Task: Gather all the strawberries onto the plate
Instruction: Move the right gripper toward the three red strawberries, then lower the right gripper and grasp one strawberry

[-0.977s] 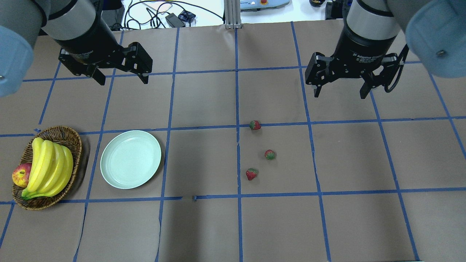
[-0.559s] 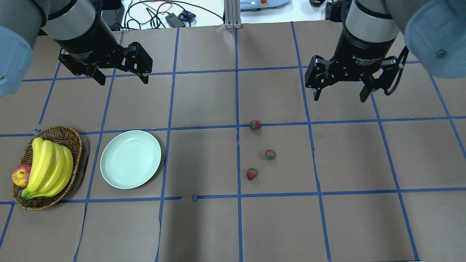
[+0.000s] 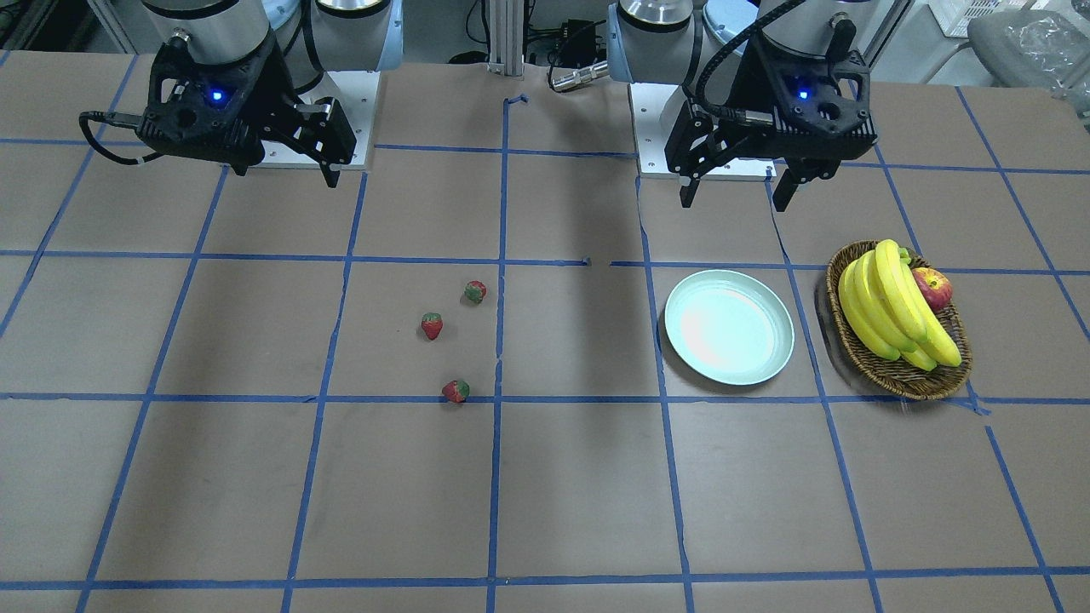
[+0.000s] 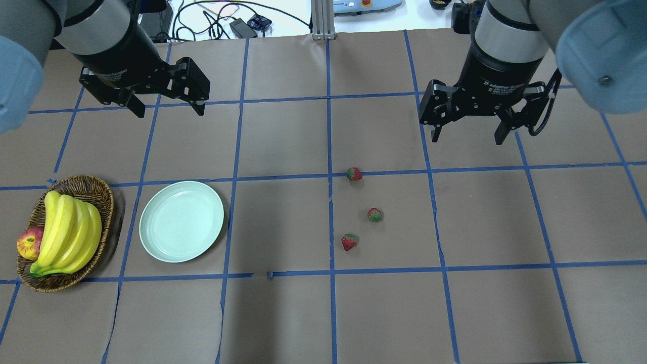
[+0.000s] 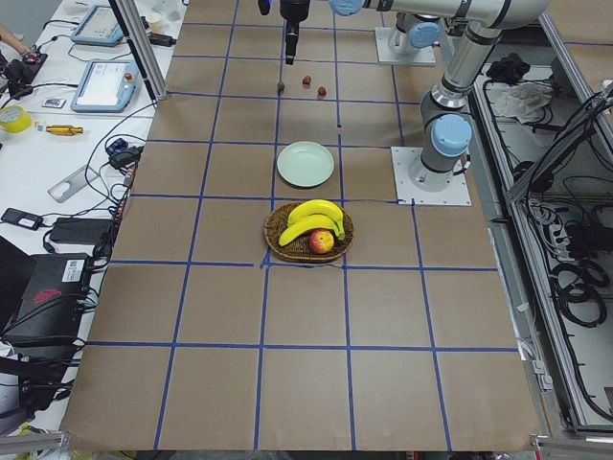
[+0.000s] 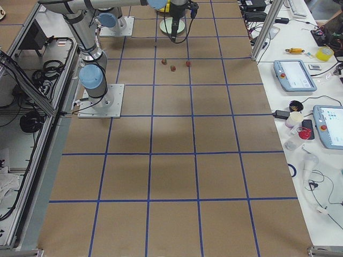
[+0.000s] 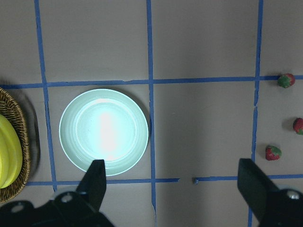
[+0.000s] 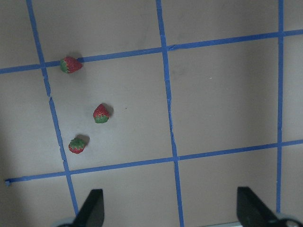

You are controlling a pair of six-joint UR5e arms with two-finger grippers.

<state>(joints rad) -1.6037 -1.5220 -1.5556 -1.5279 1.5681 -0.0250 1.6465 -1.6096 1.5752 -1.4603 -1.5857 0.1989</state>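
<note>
Three strawberries lie on the brown table right of centre: one (image 4: 354, 174) on a blue tape line, one (image 4: 374, 215) below it, one (image 4: 349, 242) nearest the front. They also show in the right wrist view (image 8: 71, 65) (image 8: 101, 113) (image 8: 76, 145). The pale mint-green plate (image 4: 181, 221) sits empty at the left, also in the left wrist view (image 7: 103, 132). My right gripper (image 4: 467, 139) is open and empty, hovering behind and to the right of the strawberries. My left gripper (image 4: 170, 111) is open and empty, hovering behind the plate.
An oval wicker basket (image 4: 98, 189) with bananas (image 4: 68, 232) and a red-yellow apple (image 4: 29, 242) stands left of the plate. Cables and devices lie beyond the table's far edge (image 4: 237, 25). Blue tape lines grid the table.
My right gripper has shifted slightly left and toward the strawberries. The left arm has barely moved. Strawberries and plate are unmoved.
</note>
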